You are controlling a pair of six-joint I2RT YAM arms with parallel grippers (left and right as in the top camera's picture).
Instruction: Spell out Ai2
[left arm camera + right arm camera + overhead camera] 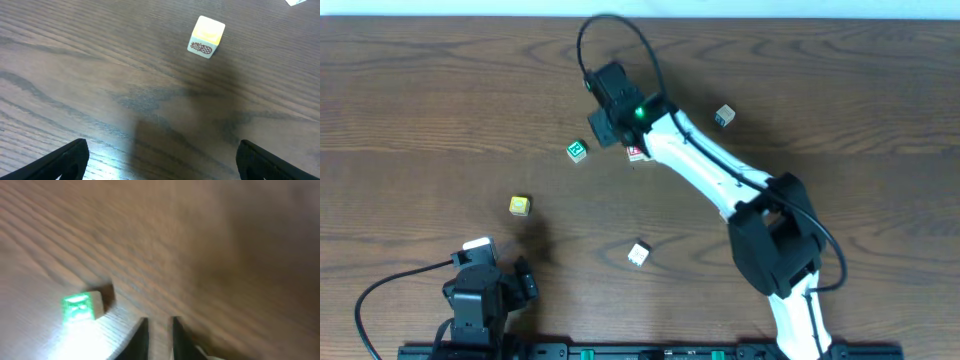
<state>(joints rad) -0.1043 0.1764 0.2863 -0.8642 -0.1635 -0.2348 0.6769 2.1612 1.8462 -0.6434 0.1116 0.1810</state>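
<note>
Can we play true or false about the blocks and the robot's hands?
1. The yellow cube has a pineapple picture on its side. True.
2. The left gripper is holding the yellow cube. False: it is wide open, and the cube sits on the table ahead of it.
3. The green-faced cube is between the fingers of the right gripper. False: it lies off to one side, and nothing is between them.
4. The red-faced cube is partly hidden under the right arm. True.
</note>
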